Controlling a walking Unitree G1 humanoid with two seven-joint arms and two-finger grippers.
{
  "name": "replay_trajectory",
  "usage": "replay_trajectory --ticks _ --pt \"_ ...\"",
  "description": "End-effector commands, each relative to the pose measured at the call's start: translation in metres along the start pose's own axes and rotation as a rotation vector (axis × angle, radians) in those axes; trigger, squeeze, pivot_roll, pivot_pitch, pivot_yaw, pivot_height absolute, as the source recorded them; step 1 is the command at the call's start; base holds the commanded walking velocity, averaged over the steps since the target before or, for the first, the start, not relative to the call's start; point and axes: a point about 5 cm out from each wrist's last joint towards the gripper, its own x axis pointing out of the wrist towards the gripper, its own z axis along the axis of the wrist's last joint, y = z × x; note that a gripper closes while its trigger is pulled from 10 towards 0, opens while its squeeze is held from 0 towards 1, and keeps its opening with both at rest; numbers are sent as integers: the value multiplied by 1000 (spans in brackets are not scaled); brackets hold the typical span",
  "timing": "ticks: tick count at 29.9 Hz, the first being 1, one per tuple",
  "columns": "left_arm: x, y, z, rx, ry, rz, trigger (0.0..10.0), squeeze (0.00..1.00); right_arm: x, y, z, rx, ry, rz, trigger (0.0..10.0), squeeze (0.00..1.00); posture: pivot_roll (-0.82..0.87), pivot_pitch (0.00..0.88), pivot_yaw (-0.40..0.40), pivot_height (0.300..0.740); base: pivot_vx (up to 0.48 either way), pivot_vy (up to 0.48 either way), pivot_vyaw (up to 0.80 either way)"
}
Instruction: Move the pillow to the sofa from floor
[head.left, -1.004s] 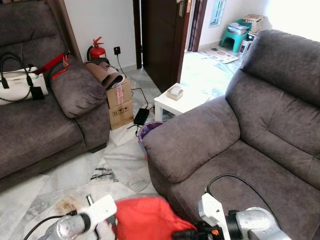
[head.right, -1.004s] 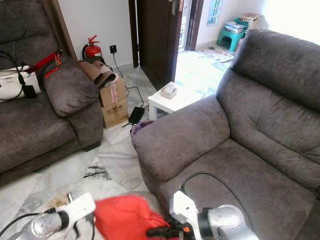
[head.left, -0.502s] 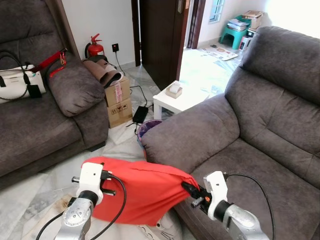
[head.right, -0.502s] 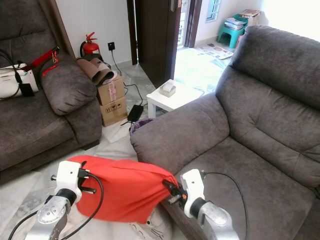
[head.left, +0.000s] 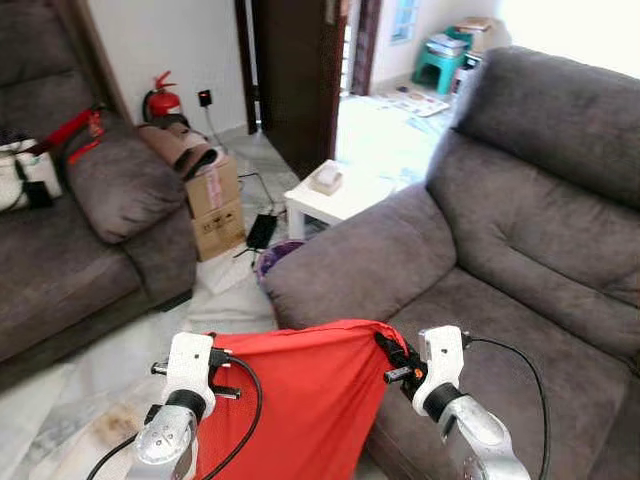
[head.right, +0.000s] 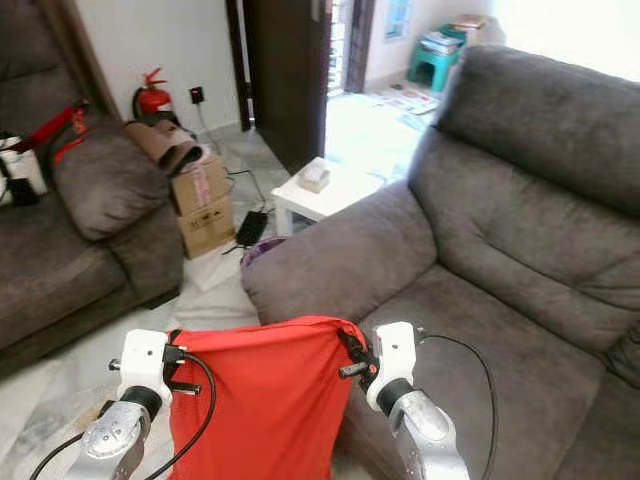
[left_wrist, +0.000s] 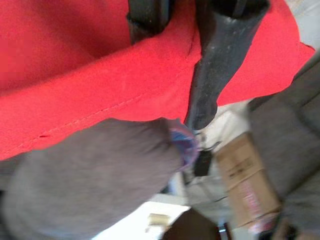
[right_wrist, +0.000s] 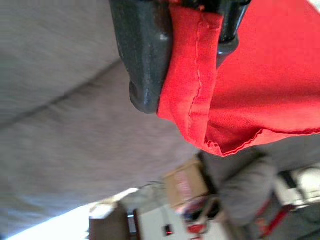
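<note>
Pillow (head.left: 295, 400), red and limp, hangs stretched between both tools in the left eye view, just in front of the grey sofa (head.left: 520, 250) and beside its armrest, lifted off the marble floor (head.left: 90, 380). Left tool (head.left: 212, 352) pinches the pillow's top corner on the side away from the sofa; right tool (head.left: 392, 355) pinches the other top corner, right by the sofa's seat edge. Beyond the sofa's armrest stands a small white surface (head.left: 335, 200) with a tissue box (head.left: 325, 177) on it, and farther off a cardboard box (head.left: 213, 203) and a red fire extinguisher (head.left: 160, 100) by the wall. A second sofa (head.left: 70, 230) sits across the floor from the first.

In the right eye view the same scene repeats, the pillow's top edge drawn taut between the two tools, level with the sofa's seat.

In the left wrist view the two black fingers (left_wrist: 215, 65) are closed on the pillow's red hem, with the sofa's armrest behind.

In the right wrist view the fingers (right_wrist: 145, 55) clamp a folded red seam of the pillow, with grey sofa cloth behind.
</note>
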Motion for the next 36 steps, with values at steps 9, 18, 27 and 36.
replay_trajectory --ticks 9,18,27,36 --pt "3 6 22 98 -90 3 10000 0 -3 -13 5 2 -49 -121 10000 0 52 65 -12 740 0 -160 -800" --pt "0 1 18 98 -77 -25 10000 0 -5 -12 -2 -13 -28 -131 10000 0 50 71 -15 740 0 0 -800" --pt "-1 2 19 91 -82 -30 10000 0 -6 -14 -3 -13 -27 -152 10000 0 53 76 -16 740 0 0 -800" --pt "-1 0 19 87 -83 -38 10000 0 -6 -14 -3 -17 -28 -153 10000 0 50 76 -16 740 0 0 -800"
